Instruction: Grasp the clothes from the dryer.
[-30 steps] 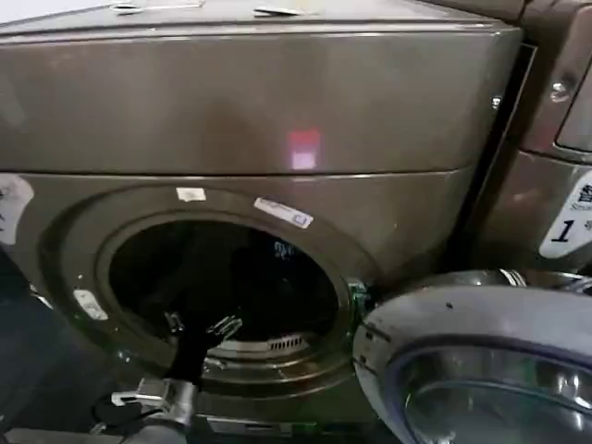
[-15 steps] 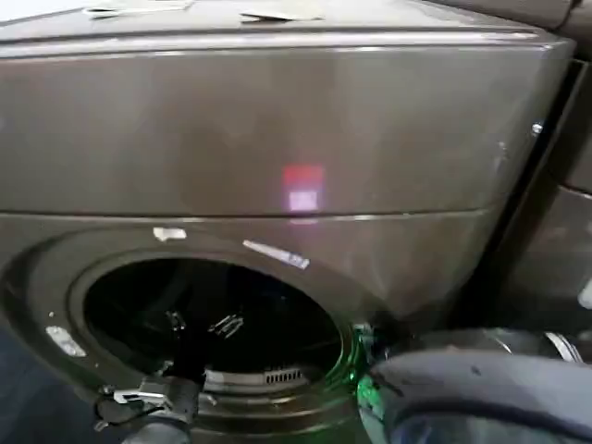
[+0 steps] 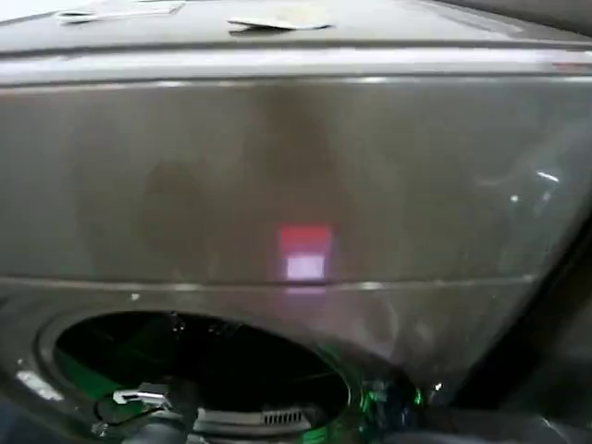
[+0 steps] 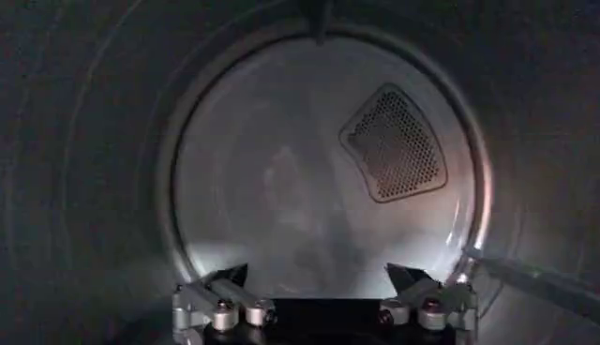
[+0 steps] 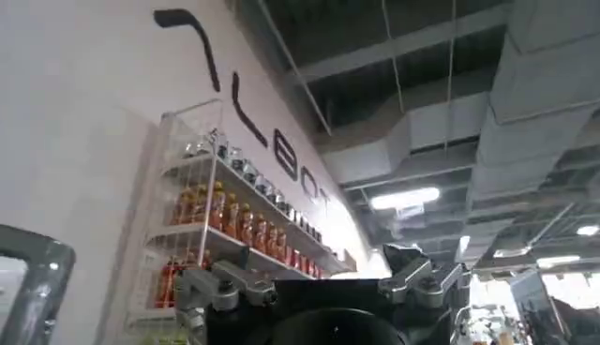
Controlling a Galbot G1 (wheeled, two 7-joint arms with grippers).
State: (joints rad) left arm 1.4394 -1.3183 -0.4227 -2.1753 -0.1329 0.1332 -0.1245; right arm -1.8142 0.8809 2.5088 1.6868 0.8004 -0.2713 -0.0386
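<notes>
The dryer (image 3: 277,166) is a bronze-grey machine, and its round drum mouth (image 3: 203,370) lies open at the lower left of the head view. My left arm (image 3: 148,400) reaches into that mouth. Inside, my left gripper (image 4: 317,275) is open with nothing between its fingers, facing the drum's pale back wall (image 4: 281,187) and its perforated vent (image 4: 394,141). The clothes are out of view. My right gripper (image 5: 309,272) is open and empty, held away from the dryer and pointing up toward a ceiling.
Flat papers (image 3: 277,20) lie on the dryer's top. A red and white light patch (image 3: 305,252) glows on its front panel. A slotted grille (image 3: 277,418) sits at the mouth's lower rim. A shelf of bottles (image 5: 225,225) stands on a white wall beyond the right gripper.
The head view has swung upward: the drum mouth has dropped to the bottom edge, and the open glass door and the neighbouring machine have left the view. My left arm stays in the mouth.
</notes>
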